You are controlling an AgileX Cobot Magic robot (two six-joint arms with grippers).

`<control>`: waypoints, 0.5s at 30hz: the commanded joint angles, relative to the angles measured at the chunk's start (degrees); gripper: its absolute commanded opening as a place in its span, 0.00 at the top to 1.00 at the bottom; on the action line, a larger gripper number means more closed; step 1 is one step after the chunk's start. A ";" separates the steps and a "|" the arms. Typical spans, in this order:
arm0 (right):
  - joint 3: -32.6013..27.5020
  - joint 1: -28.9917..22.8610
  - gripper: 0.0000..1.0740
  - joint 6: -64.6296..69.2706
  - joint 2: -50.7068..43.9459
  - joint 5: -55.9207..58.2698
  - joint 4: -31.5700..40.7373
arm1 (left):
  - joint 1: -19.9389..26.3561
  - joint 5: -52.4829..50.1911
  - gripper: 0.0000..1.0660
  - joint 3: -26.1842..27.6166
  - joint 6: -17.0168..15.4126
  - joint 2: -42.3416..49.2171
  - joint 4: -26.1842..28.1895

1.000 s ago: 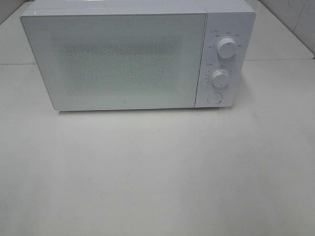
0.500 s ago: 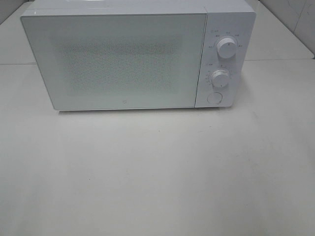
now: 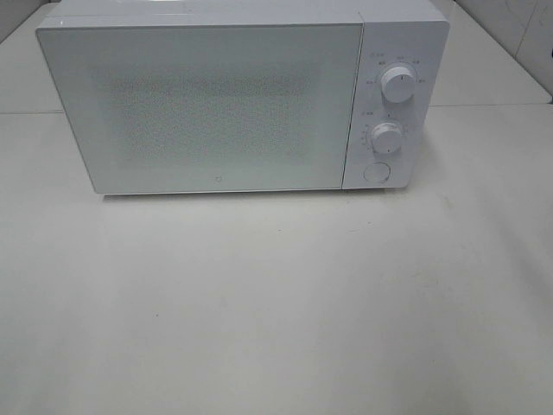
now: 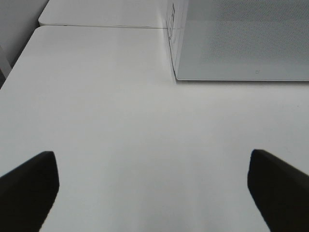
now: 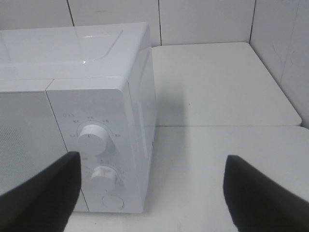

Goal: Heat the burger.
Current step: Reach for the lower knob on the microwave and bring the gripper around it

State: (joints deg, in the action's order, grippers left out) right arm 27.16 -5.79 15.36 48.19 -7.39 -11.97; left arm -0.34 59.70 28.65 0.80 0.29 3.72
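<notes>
The burger is out of view. A white microwave stands at the back of the table with its frosted door shut; two round knobs and a round button sit on its right panel. Neither arm shows in the exterior high view. My left gripper is open over bare tabletop, short of the microwave's front left corner, with nothing between its dark fingers. My right gripper is open too, raised in front of the microwave's control panel, holding nothing.
The white table stretches in front of the microwave. A second white table surface lies behind and to its right, bounded by tiled walls. A table seam runs beside the microwave.
</notes>
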 commanded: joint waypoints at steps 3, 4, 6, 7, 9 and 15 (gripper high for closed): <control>-0.17 0.17 0.29 -0.57 6.19 -8.54 -0.52 | 0.00 -0.34 0.06 -0.17 0.06 1.55 0.40; -0.17 0.17 0.29 -0.57 6.19 -8.54 -0.52 | 0.00 -0.34 0.06 -0.17 0.06 1.55 0.40; -0.17 0.17 0.29 -1.72 9.11 -10.43 -0.52 | 0.00 -0.34 0.06 -0.17 0.06 1.55 0.40; -0.17 0.17 0.29 -3.38 11.97 -12.38 -0.52 | 0.00 -0.34 0.06 -0.17 0.06 1.55 0.40; -0.17 0.17 0.29 -4.58 13.52 -13.52 -0.34 | 0.00 -0.34 0.06 -0.17 0.06 1.55 0.40; -0.17 0.17 0.29 -12.72 22.75 -22.69 6.70 | 0.00 -0.34 0.06 -0.17 0.06 1.55 0.40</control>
State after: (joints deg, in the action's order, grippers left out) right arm 27.16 -5.79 5.56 69.61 -26.81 -7.68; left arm -0.34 59.70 28.65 0.80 0.29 3.72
